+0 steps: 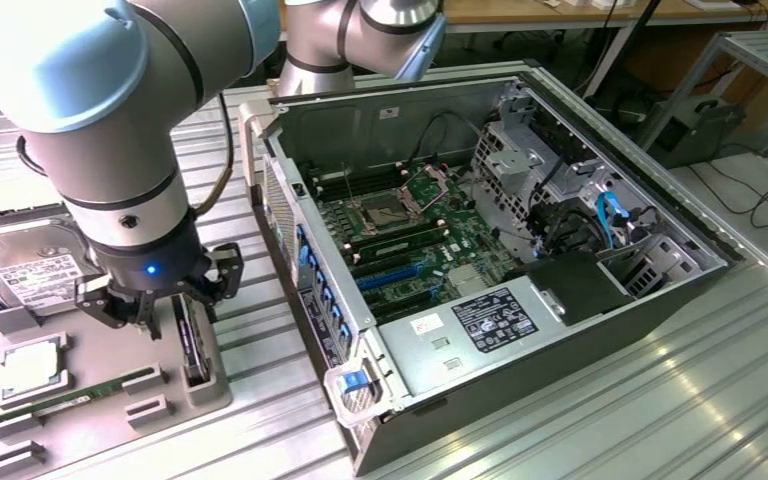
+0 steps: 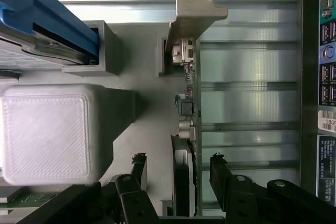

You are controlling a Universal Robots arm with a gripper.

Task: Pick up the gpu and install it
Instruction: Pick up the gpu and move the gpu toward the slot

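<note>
The gpu point(image 1: 195, 345) stands on edge in a slot of the grey holder tray point(image 1: 117, 425) at the exterior view's left. In the wrist view the gpu point(image 2: 188, 124) shows edge-on, a thin green board with its silver bracket point(image 2: 195, 11) at the far end. My gripper point(image 1: 171, 312) hangs low over the tray, right above the card. It is open, and its black fingers point(image 2: 220, 169) stand one on each side of the card's near end with a gap on both sides. Nothing is held.
The open computer case point(image 1: 651, 300) lies on the metal table to the tray's right, motherboard point(image 1: 404, 235) exposed with blue slots. Also on the tray are a hard drive point(image 1: 24, 265), a RAM stick point(image 1: 75, 398) and a raised grey block point(image 2: 47, 135). The case's rear ports point(image 2: 328, 77) are close by.
</note>
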